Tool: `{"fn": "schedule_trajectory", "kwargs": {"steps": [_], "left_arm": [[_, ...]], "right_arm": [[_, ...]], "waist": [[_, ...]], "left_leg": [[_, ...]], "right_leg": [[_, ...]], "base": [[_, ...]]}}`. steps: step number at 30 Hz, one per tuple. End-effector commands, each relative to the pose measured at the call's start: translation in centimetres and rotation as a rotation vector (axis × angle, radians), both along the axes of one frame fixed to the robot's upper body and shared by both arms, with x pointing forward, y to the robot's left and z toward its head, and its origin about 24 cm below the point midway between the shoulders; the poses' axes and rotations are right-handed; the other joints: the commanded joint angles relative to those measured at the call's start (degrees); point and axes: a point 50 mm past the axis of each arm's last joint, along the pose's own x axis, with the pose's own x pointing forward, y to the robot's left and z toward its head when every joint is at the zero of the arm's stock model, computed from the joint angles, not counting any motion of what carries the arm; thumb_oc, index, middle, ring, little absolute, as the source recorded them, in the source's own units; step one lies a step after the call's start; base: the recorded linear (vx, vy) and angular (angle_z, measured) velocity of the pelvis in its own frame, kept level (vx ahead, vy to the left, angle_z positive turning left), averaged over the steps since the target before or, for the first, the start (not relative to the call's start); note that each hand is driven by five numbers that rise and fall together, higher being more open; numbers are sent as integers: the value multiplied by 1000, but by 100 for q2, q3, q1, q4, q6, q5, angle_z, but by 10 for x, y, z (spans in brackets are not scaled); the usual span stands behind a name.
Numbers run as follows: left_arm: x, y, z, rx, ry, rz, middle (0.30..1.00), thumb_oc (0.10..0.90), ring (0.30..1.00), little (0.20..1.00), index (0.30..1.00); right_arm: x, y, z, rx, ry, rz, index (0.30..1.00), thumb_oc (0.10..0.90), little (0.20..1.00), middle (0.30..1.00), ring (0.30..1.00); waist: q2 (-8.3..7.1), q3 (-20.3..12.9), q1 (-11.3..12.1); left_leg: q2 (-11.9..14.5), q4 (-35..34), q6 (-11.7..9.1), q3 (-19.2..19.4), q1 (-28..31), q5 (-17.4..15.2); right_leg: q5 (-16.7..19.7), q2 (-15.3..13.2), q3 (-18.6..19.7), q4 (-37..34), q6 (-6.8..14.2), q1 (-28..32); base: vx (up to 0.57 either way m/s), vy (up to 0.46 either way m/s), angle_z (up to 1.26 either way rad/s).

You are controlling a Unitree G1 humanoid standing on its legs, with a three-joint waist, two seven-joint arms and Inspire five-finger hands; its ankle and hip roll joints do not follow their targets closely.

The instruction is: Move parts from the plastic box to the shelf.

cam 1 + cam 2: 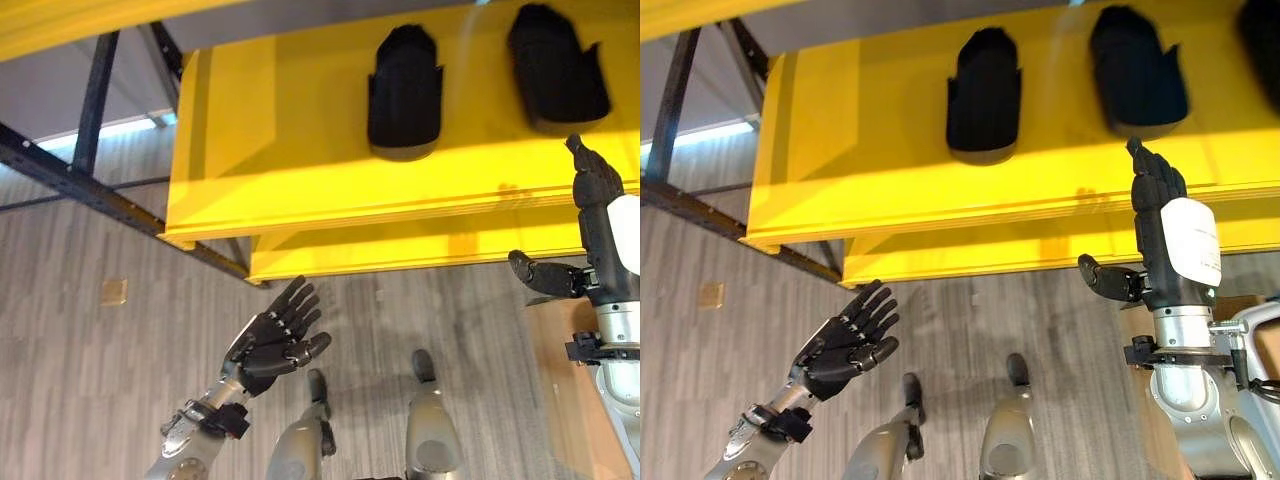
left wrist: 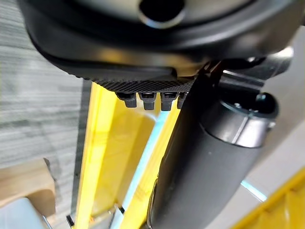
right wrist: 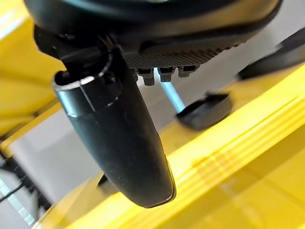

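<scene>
You see two black parts [image 1: 404, 92] [image 1: 556, 68] lying side by side on the yellow shelf [image 1: 270, 160], well apart from both hands. Your right robot hand [image 1: 1160, 215] is raised just in front of the shelf's front edge below the right-hand part, fingers straight and apart, holding nothing. Your left robot hand [image 1: 275, 338] hangs lower over the grey floor [image 1: 90, 360], fingers spread, empty. A dark metal frame [image 1: 95, 100] stands left of the shelf, and a cardboard box [image 1: 565, 380] sits beside your right arm.
</scene>
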Motion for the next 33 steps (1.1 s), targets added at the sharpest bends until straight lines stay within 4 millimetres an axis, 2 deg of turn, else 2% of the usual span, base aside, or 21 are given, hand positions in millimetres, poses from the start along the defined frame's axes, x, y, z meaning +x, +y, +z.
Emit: {"fn": "schedule_trajectory", "kwargs": {"steps": [1, 3, 4, 5, 6, 9, 11, 13, 15, 16, 17, 18, 20, 22, 25, 30, 33], "left_arm": [[-8, 11, 20, 50, -143, -4, 1000, 900, 1000, 1000, 1000], [-7, 12, 21, 71, -152, -19, 1000, 900, 1000, 1000, 1000], [-5, 13, 21, 101, -153, -36, 1000, 900, 1000, 1000, 1000], [-5, 13, 21, 104, -153, -38, 1000, 900, 1000, 1000, 1000], [-4, 14, 21, 123, -154, -42, 1000, 900, 1000, 1000, 1000], [-4, 23, 21, 133, -140, 2, 1000, 900, 1000, 1000, 1000], [-5, 29, 22, 149, -139, 38, 1000, 900, 1000, 1000, 1000], [-6, 33, 22, 151, -134, 56, 1000, 900, 1000, 1000, 1000], [-9, 41, 24, 148, -121, 91, 1000, 900, 1000, 1000, 1000], [-9, 42, 25, 147, -118, 95, 1000, 900, 1000, 1000, 1000], [-9, 44, 26, 140, -111, 109, 1000, 900, 1000, 1000, 1000], [-9, 46, 27, 136, -102, 120, 1000, 900, 1000, 1000, 1000], [-10, 46, 26, 130, -90, 141, 1000, 900, 1000, 1000, 1000], [-10, 47, 26, 112, -82, 196, 1000, 900, 1000, 1000, 1000], [-10, 46, 25, 108, -81, 205, 1000, 900, 1000, 1000, 1000], [-4, 39, 27, 45, -116, 168, 1000, 900, 1000, 1000, 1000], [3, 31, 24, 31, -136, 136, 1000, 900, 1000, 1000, 1000]], "right_arm": [[-13, 9, 50, -51, -368, 57, 1000, 900, 1000, 1000, 1000], [-16, 4, 49, -51, -371, 15, 1000, 900, 1000, 1000, 1000], [-16, -2, 46, -47, -343, -14, 1000, 900, 1000, 1000, 1000], [-16, -3, 45, -46, -340, -17, 1000, 900, 1000, 1000, 1000], [-16, -7, 42, -42, -322, -38, 1000, 900, 1000, 1000, 1000], [-15, -9, 34, -18, -263, -20, 1000, 900, 1000, 1000, 1000], [-18, -10, 24, -8, -206, -28, 1000, 900, 1000, 1000, 1000], [-22, -13, 19, 19, -168, -41, 1000, 900, 1000, 1000, 1000], [-28, -25, 4, 61, -69, -90, 1000, 900, 1000, 1000, 1000], [-28, -26, 3, 63, -62, -93, 1000, 900, 1000, 1000, 1000], [-28, -30, -5, 90, -10, -118, 1000, 900, 1000, 1000, 1000], [-26, -29, -8, 116, 12, -115, 1000, 900, 1000, 1000, 1000], [-21, -27, -12, 142, 47, -119, 1000, 900, 1000, 1000, 1000], [-8, -20, -12, 145, 94, -85, 1000, 900, 1000, 1000, 1000], [-2, -21, -12, 109, 142, -83, 1000, 900, 1000, 1000, 1000], [-9, -33, -6, 87, 143, -118, 1000, 900, 1000, 1000, 1000], [-4, -30, -1, 57, 125, -72, 1000, 900, 1000, 1000, 1000]], "waist": [[-150, -1123, -183], [-158, -1167, -221], [-172, -1203, -267], [-174, -1206, -263], [-188, -1220, -291], [-236, -1242, -189], [-291, -1202, -152], [-319, -1222, -157], [-349, -1314, -93], [-329, -1339, -80], [-364, -1363, -28], [-420, -1411, 54], [-481, -1475, 192], [-495, -1539, 341], [-551, -1530, 396], [-514, -1380, 46], [-457, -1312, -87]], "left_leg": [[-225, 503, 489, 108, 352, -1367], [-330, 441, 554, 134, 387, -1434], [-420, 397, 595, 167, 433, -1493], [-427, 391, 601, 178, 437, -1497], [-448, 335, 612, 276, 498, -1523], [-355, 168, 580, 643, 692, -1483], [-219, 25, 555, 869, 815, -1351], [-165, -56, 570, 968, 861, -1271], [32, -13, 593, 1119, 721, -1071], [49, -12, 588, 1049, 753, -1175], [142, 98, 591, 1129, 650, -1183], [232, 190, 554, 1322, 535, -1150], [419, 285, 465, 1696, 430, -1074], [729, 318, 309, 2215, 360, -897], [1022, 528, 120, 2431, 172, -751], [1388, 520, -146, 2175, 216, -310], [1558, 698, -239, 1763, 209, -171]], "right_leg": [[200, -2, -24, -291, 73, 51], [378, -71, 69, -413, 129, 0], [645, -161, 119, -588, 178, -72], [672, -170, 125, -614, 184, -74], [856, -247, 49, -746, 231, -122], [1033, -294, -434, -885, 336, -233], [1047, -324, -737, -615, 332, -317], [936, -305, -799, -364, 309, -293], [603, -333, -1102, 445, 80, -56], [482, -345, -1099, 542, 108, 32], [412, -466, -1242, 857, 22, 181], [322, -613, -1476, 892, 0, 445], [168, -715, -1983, 865, -2, 731], [-299, -610, -2646, 660, -120, 1028], [-635, -288, -2939, 271, -240, 1231], [-948, 208, -2569, 418, -596, 950], [-1133, 469, -2261, 607, -852, 762]], "base": [[-36, 275, -20], [-42, 278, -19], [-34, 201, -10], [-44, 243, -10], [-31, 185, -21], [-61, 145, -49], [-126, 22, -104], [-139, -43, -78], [-169, -120, -93], [-137, -150, -106], [-169, -211, -85], [-299, -332, -70], [-259, -334, -52], [-235, -348, -96], [-126, -390, -135], [-115, -441, -68], [-100, -394, -49]]}}
